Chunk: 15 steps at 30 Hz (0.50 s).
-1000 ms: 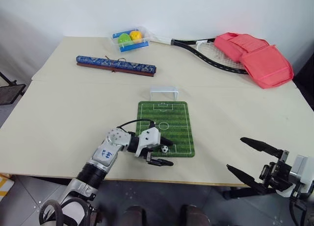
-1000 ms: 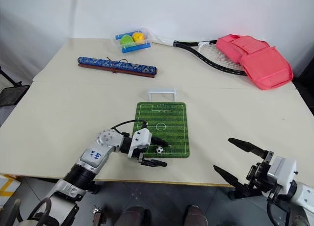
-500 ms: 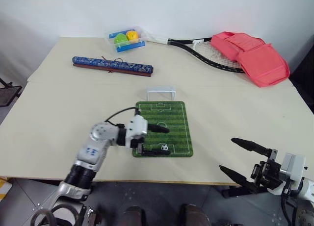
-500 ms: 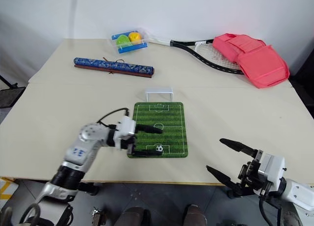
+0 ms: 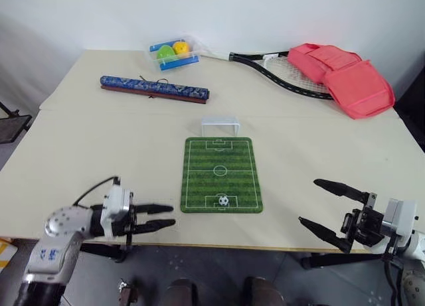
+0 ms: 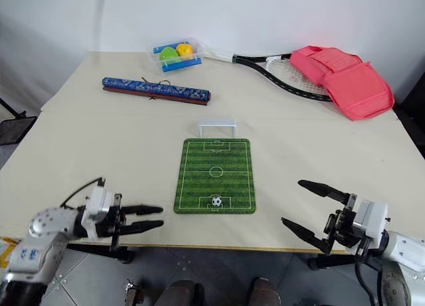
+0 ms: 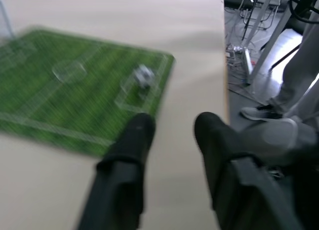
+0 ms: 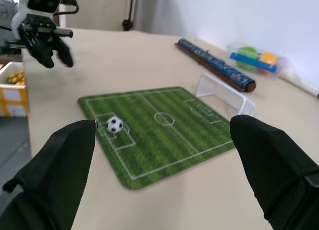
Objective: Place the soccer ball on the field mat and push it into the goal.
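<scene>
The soccer ball point(image 5: 224, 200) already lies on the field mat point(image 5: 220, 174), in the small penalty box at the mat's near end, close to the counter's point(image 5: 99, 147) front edge. So the placing step looks done and the pushing step is the one in hand. The goal point(image 5: 220, 125) stands just beyond the mat's far end, facing it, so the ball has the whole length of the pitch to travel.

The left claw point(image 5: 161, 216) hovers over the counter's front edge, well to the left of the mat and apart from the ball, its two fingers lying level, pointing toward the mat with only a narrow gap between them and nothing held. The right claw point(image 5: 323, 206) is over the counter near the front edge toward the counter's right corner, fingers spread wide and empty, also well clear of the ball.

The next move, by my reading, calls for one claw to come in behind the ball on its near side and nudge it straight up the mat's centre line. The ball is tiny and will likely roll off line easily, so the contact should be square and gentle.
</scene>
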Each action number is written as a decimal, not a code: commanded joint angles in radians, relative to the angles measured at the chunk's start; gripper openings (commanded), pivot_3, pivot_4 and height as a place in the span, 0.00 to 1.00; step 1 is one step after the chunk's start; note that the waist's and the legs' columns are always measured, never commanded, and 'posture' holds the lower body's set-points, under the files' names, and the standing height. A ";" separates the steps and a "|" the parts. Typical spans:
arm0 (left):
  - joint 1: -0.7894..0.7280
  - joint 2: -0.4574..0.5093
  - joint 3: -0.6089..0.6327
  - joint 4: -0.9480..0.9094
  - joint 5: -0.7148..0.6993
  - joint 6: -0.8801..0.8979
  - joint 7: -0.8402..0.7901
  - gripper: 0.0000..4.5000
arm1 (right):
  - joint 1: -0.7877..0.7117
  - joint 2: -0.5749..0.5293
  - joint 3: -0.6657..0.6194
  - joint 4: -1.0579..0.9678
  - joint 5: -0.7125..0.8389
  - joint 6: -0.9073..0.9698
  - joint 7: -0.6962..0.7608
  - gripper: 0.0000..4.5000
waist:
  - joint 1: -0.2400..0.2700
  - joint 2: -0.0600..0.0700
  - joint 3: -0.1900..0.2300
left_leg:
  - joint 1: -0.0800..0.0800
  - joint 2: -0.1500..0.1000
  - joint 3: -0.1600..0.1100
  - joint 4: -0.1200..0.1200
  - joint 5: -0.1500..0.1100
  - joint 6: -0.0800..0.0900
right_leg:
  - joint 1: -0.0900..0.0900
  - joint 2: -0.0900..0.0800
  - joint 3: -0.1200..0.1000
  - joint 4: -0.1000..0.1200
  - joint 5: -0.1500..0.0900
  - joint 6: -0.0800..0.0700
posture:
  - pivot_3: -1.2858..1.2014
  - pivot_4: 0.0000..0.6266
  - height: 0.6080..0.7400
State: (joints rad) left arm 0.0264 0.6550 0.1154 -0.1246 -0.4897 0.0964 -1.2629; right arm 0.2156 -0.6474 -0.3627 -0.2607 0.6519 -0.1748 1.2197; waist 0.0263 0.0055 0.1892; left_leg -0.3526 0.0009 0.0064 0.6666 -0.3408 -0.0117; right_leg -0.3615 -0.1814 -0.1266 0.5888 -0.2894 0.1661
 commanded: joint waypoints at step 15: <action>-0.232 -0.229 -0.315 0.015 0.179 0.046 0.223 0.01 | 0.057 0.001 -0.095 0.162 0.045 -0.124 0.225 1.00 | 0.001 0.000 0.000 | 0.000 0.000 0.000 0.001 0.000 0.000 | 0.001 0.000 0.000 0.000 0.001 0.000 | 0.52 0.24 1.00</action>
State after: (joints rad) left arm -0.1930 0.4352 -0.1861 -0.1119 -0.3227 0.1416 -1.0557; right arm 0.2621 -0.6532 -0.4227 -0.0987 0.6715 -0.2680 1.4233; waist 0.0271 0.0059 0.1892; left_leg -0.3522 0.0005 0.0069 0.6676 -0.3407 -0.0117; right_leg -0.3608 -0.1814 -0.1264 0.5889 -0.2886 0.1659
